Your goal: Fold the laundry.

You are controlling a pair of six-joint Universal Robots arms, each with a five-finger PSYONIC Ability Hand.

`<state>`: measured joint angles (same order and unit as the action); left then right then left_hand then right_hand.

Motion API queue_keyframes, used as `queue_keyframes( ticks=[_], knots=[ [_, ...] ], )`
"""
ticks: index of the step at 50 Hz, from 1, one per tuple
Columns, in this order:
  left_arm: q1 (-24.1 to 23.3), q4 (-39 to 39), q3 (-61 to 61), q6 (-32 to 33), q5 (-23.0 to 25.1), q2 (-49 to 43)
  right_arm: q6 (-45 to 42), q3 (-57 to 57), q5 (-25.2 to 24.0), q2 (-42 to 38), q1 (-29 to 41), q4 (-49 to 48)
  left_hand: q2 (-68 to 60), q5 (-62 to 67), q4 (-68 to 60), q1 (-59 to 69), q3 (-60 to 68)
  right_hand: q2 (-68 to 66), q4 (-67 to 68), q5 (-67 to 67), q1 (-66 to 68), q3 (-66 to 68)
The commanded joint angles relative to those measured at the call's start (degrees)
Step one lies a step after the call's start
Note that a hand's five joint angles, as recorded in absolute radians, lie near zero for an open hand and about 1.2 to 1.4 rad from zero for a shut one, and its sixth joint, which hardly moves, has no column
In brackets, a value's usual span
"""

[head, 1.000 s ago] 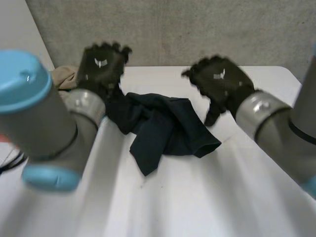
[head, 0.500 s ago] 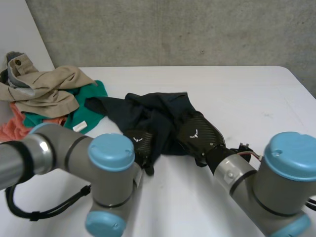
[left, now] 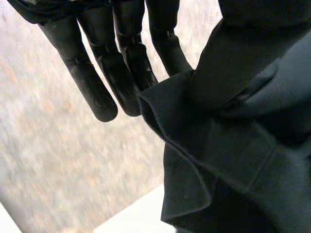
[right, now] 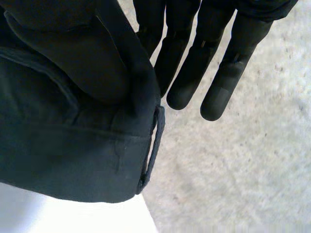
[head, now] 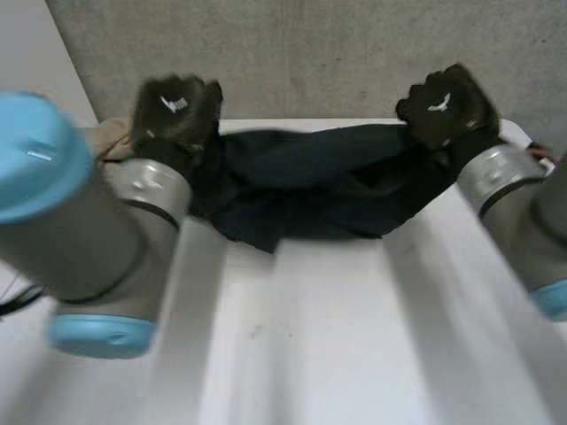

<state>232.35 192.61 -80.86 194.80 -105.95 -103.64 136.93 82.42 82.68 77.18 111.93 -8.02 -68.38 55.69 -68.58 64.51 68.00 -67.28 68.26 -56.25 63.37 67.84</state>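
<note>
A dark navy garment [head: 319, 177] hangs stretched between my two hands above the far part of the white table [head: 310, 336]. My left hand [head: 173, 111] holds its left end and my right hand [head: 443, 111] its right end, both raised. In the left wrist view the straight fingers [left: 97, 73] stand beside a bunched edge of the garment [left: 233, 145], pinched at the thumb. In the right wrist view the fingers [right: 194, 63] are straight too, and the garment's [right: 63, 145] waistband edge with a belt loop is pinched beside them.
A tan garment [head: 111, 137] lies at the table's far left, behind my left arm [head: 80, 230]. A grey wall [head: 310, 53] rises just past the table's far edge. My right arm [head: 523, 221] crosses the table's right side.
Half a second ago both hands lay low on the crumpled garment. They have closed on it, lifted it and pulled it apart, so it now hangs spread between them.
</note>
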Motion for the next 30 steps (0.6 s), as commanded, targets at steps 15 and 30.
queue_keyframes(
  ticks=[15, 30],
  knots=[
    [8.4, -10.0, 7.3, 0.8, 11.3, -7.1, 11.9, -14.2, -5.5, -7.5, -2.5, 27.7, -11.6, 14.3, -11.4, 15.5, 12.0, -12.7, 11.7, -13.8, 16.6, 12.2],
    [11.7, 21.7, 38.4, 2.3, 18.5, -19.3, 26.0, -28.2, -1.1, -10.6, -1.7, -20.4, -11.6, 14.3, -11.4, 15.5, 12.0, -12.7, 11.7, -13.8, 16.6, 12.2]
  ],
)
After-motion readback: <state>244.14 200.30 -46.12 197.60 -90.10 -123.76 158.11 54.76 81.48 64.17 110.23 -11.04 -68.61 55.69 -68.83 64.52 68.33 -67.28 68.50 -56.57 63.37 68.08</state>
